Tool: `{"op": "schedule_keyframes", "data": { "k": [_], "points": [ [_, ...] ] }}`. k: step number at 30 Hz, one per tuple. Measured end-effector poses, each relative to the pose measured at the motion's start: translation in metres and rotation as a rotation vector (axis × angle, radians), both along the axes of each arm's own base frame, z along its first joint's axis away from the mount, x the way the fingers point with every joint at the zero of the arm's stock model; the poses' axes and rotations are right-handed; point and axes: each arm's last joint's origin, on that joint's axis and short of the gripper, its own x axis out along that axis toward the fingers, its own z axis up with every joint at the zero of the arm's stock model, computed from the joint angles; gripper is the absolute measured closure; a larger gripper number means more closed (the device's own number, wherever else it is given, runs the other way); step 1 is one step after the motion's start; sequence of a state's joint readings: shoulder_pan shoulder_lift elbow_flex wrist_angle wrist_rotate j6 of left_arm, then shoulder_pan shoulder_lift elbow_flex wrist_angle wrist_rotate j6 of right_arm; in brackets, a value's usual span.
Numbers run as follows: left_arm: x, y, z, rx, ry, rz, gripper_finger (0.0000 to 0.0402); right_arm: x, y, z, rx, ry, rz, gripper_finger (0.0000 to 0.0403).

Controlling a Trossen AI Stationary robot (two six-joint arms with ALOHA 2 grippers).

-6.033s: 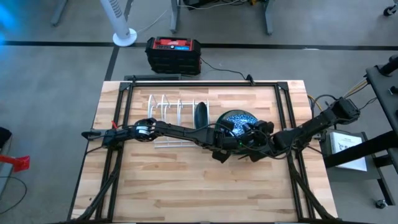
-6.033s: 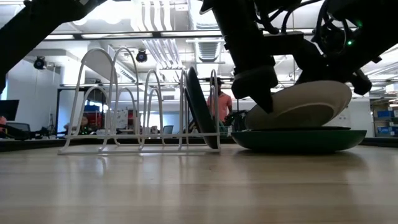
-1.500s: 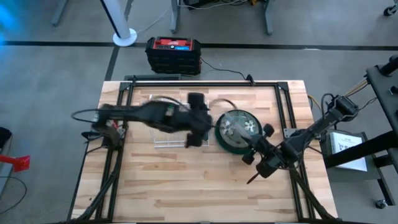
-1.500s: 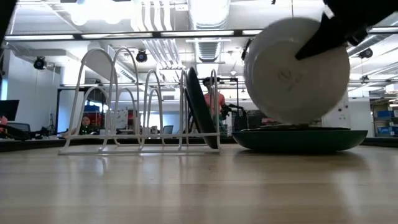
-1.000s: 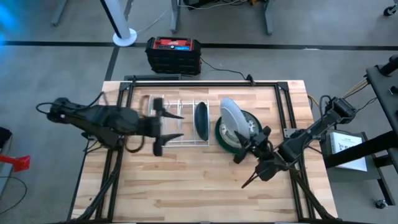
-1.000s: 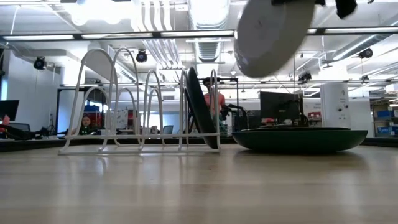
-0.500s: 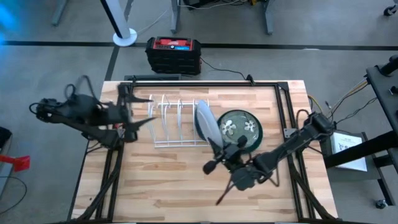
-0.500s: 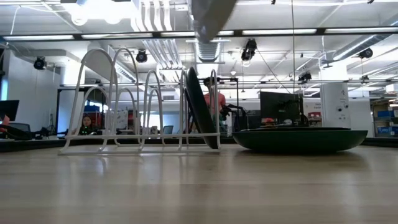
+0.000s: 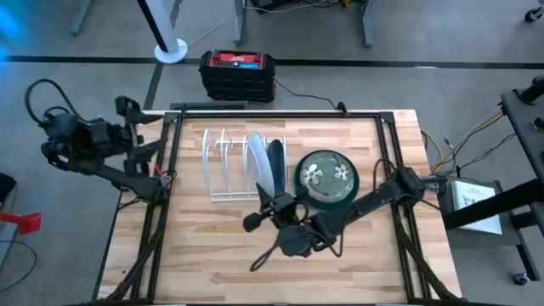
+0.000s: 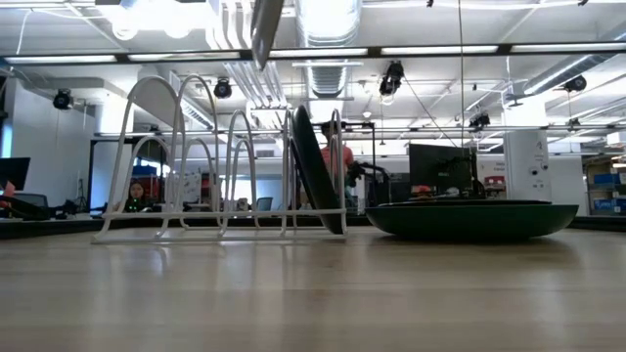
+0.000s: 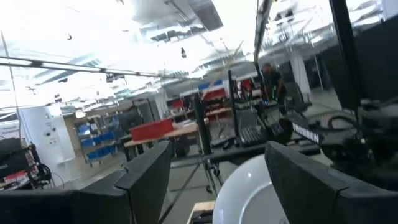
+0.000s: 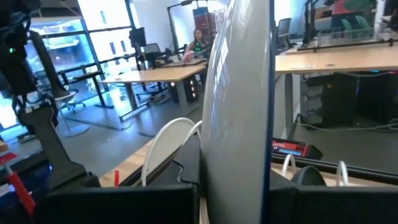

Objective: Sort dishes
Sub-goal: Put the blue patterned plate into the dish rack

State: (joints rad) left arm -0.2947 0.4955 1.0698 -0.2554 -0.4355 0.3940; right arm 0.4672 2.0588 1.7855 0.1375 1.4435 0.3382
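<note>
The right pincer (image 9: 270, 202) is clenched on the rim of a round pale-backed dinner plate (image 9: 258, 160), held on edge above the white wire rack (image 9: 223, 157) on the wooden desk (image 9: 255, 263) — just beside the dark green plate (image 9: 274, 161) already racked. To do this well, keep the plate upright and lower it squarely between two free hoops — clear of its neighbour. The left pincer (image 9: 140, 127) hangs released off the desk's far-left corner, while a green patterned plate (image 9: 326, 177) lies flat beside the rack.

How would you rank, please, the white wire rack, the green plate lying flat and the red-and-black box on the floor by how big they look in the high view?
Largest to smallest, as they look from above:
1. White wire rack
2. Red-and-black box and green plate lying flat: too alike in spread to rank; the box sits on the floor, farther from the camera, so it probably looks smaller than it is.
</note>
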Motion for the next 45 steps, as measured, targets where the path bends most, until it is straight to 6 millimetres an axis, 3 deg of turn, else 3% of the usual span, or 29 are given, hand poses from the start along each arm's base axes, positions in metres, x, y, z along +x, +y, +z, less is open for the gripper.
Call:
{"op": "schedule_keyframes", "data": {
  "k": [12, 27, 45],
  "points": [
    [-0.016, 0.005, -0.01, -0.016, 0.059, -0.013, 0.0152, 0.036, -0.016, -0.004, -0.031, 0.034, -0.101, 0.0385],
    [-0.018, 0.006, -0.017, -0.003, 0.12, -0.012, 0.0152, 0.046, -0.041, -0.023, -0.008, 0.017, -0.127, 0.0385],
    [-0.018, 0.005, -0.019, -0.007, 0.14, -0.012, 0.0152, 0.045, -0.052, -0.06, 0.058, 0.043, -0.115, 0.0385]
  ]
}}
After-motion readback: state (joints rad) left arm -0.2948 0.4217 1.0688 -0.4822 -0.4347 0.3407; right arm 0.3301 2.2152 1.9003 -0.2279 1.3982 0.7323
